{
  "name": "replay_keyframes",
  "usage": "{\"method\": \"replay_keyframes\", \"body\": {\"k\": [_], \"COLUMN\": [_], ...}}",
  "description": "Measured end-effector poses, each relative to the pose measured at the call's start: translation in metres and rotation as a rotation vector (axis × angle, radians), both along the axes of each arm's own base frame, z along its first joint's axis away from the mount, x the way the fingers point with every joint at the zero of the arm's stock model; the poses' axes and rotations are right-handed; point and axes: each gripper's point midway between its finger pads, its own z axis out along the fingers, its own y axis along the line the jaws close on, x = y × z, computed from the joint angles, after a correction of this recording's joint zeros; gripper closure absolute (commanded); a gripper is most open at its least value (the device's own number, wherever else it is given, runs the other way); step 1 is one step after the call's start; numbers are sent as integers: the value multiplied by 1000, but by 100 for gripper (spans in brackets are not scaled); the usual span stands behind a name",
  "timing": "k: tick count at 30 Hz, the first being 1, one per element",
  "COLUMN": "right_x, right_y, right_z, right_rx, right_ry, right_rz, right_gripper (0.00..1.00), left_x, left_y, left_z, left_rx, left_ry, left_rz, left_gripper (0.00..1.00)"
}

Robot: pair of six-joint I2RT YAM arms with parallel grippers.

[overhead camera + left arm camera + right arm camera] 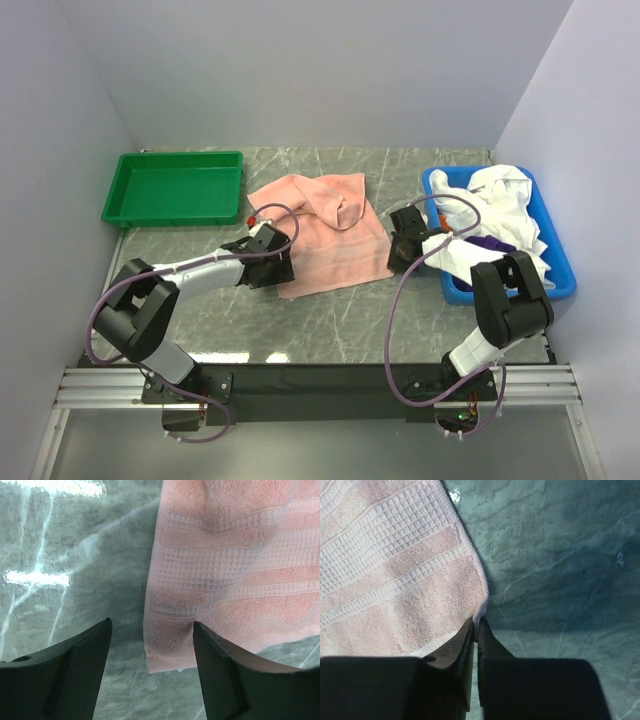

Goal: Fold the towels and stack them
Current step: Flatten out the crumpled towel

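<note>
Salmon-pink towel (325, 235) flat mid counter (330, 320), far edge rumpled. R hand (476, 625) pinched shut on its 5 o'clock corner; L hand (152, 625) wide, straddling 7 o'clock corner, no grip yet. Seat L deeper past hem before closing, then lift both level toward 12 o'clock.

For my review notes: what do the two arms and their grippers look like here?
The left arm and right arm are black at the joints with pale grey links. A mauve-grey cable loops loosely along each. A small red part sits at the left wrist. The left gripper and right gripper have two matte black, wedge-shaped fingers, no markings visible.
</note>
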Motion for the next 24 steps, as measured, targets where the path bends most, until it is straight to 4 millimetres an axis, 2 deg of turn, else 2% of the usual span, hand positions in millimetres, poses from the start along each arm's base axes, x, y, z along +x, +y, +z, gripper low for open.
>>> {"method": "replay_keyframes", "body": {"k": [18, 23, 24], "right_x": [-5, -6, -6], "right_y": [5, 7, 7], "right_z": [2, 7, 8], "right_rx": [33, 45, 48], "right_ry": [-9, -21, -25], "right_rz": [15, 24, 25], "right_gripper": [100, 100, 100], "left_x": [-22, -23, -23], "left_y": [-3, -3, -3], "left_z": [-5, -9, -10], "left_rx": [83, 166, 176], "left_ry": [82, 104, 106], "left_rz": [9, 2, 1], "left_gripper": [42, 52, 57]}}
